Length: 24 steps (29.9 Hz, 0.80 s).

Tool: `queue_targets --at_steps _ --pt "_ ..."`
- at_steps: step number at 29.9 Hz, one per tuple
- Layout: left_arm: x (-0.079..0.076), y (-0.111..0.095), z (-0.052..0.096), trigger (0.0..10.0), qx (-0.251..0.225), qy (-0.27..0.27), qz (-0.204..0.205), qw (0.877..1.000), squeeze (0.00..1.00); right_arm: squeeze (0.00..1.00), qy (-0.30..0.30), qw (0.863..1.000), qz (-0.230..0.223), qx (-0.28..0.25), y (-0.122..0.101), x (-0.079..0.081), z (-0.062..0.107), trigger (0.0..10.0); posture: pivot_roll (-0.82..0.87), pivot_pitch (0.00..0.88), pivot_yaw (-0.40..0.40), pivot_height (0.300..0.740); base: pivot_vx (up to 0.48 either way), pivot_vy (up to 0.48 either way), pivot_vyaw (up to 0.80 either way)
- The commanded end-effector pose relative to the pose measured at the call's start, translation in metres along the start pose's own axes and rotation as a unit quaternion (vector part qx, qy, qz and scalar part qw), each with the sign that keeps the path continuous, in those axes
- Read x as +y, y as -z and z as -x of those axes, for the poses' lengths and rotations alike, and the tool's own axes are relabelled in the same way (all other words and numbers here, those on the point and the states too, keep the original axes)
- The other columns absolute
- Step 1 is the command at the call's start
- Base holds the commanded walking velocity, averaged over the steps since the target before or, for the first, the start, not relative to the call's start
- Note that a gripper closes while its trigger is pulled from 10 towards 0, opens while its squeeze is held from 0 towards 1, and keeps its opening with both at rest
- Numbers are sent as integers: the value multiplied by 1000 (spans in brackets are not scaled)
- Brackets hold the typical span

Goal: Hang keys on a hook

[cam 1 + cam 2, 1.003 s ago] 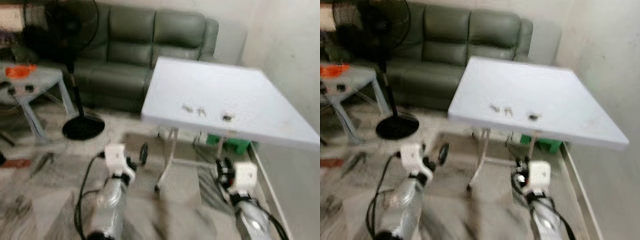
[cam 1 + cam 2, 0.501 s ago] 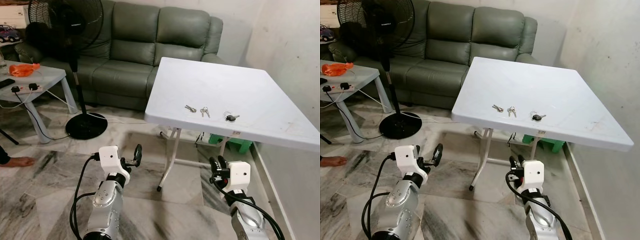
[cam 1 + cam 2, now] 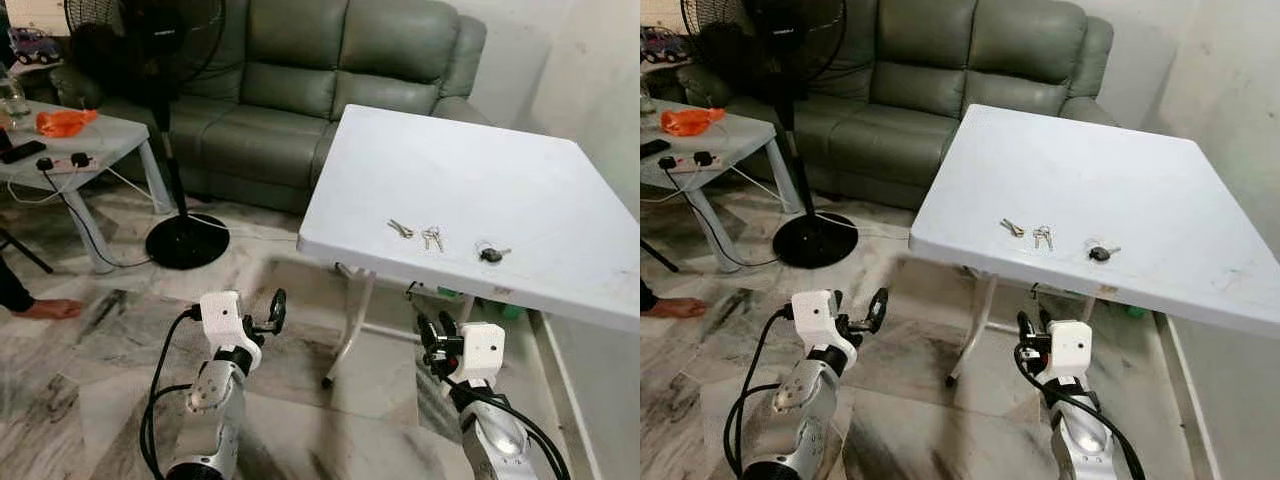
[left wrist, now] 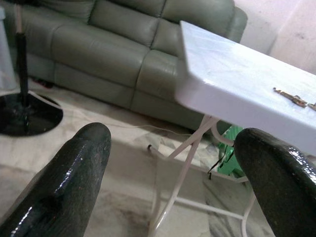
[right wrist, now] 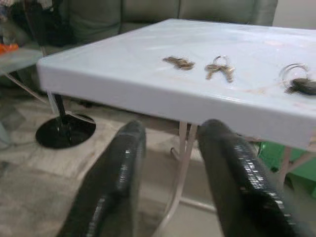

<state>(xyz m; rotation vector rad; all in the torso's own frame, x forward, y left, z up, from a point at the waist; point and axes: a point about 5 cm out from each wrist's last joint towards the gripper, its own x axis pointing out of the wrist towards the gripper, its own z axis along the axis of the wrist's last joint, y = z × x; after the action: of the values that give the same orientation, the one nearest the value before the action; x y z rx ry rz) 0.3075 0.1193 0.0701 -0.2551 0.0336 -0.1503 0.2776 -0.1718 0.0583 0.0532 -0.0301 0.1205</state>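
At about table height, the left gripper (image 3: 268, 312) hangs over the marble floor (image 3: 90, 340) short of the table (image 3: 480, 190), its fingers (image 4: 74, 168) spread wide with nothing between them. The right gripper (image 3: 432, 335) sits in front of the table's near edge, its fingers (image 5: 118, 182) parted by a narrow gap and also empty. Both are close to the height of the tabletop and apart from it.

Three sets of keys lie in a row near the table's front edge: a small key (image 3: 1011, 228) on the left, a ringed pair (image 3: 1042, 236) in the middle, and a black-headed key (image 3: 1100, 253) on the right. Behind the table stands a green sofa (image 3: 300, 90). To the left are a black fan (image 3: 185, 240) and a side table (image 3: 70, 150) with an orange item (image 3: 65, 121). A person's foot (image 3: 45, 309) rests at the far left.
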Motion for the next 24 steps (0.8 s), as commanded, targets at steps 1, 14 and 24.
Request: queue_targets --at_steps 1,14,24 --pt "-7 2 -1 10000 6 10 1 1000 0 1000 17 1000 4 0 -1 -8 1 10000 32 0 -84 740 330 0 0" --pt "-7 2 0 10000 7 12 -1 1000 0 0 27 1000 8 10 1 -8 2 10000 32 0 -83 740 324 0 0" --pt "-6 2 1 10000 8 10 -1 1000 0 0 27 1000 8 11 2 -7 2 10000 34 0 -82 740 319 0 0"
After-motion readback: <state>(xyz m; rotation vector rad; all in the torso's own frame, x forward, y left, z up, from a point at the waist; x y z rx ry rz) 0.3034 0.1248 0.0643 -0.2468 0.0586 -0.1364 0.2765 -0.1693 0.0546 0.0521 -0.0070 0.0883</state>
